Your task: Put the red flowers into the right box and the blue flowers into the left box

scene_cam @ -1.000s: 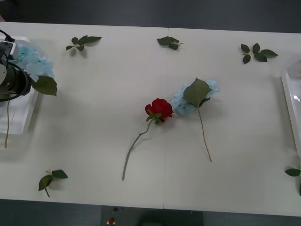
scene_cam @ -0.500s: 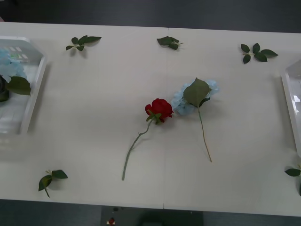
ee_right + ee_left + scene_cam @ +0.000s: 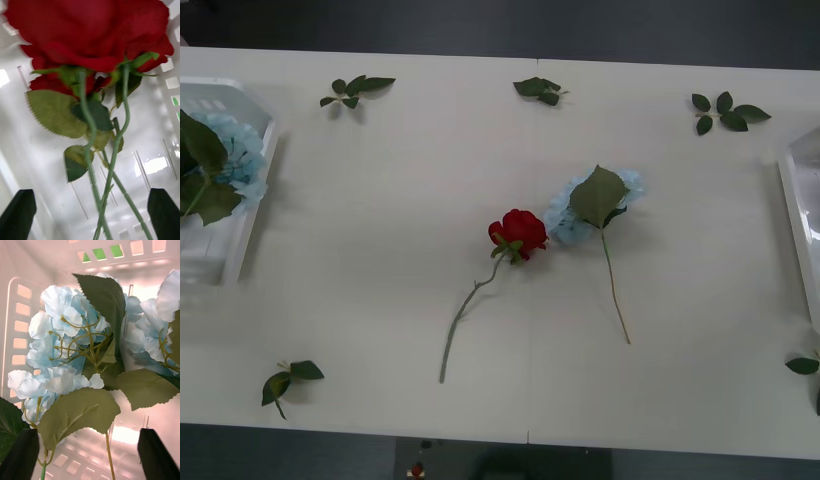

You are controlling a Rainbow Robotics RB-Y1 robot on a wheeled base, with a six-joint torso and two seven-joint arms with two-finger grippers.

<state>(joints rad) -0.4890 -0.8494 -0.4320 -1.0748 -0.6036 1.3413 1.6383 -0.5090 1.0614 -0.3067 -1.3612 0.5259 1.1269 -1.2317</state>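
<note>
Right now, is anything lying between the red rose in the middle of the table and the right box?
Yes. The blue flower lies just right of the red rose, its head beside the rose's, on the way to the right box. Beyond it the table is bare up to the box.

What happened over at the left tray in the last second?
The arm that hung over the left box a second ago has pulled away out of the front view, leaving blue flowers lying in it. The left tool is open above them. The red rose and blue flower mid-table stayed put.
</note>
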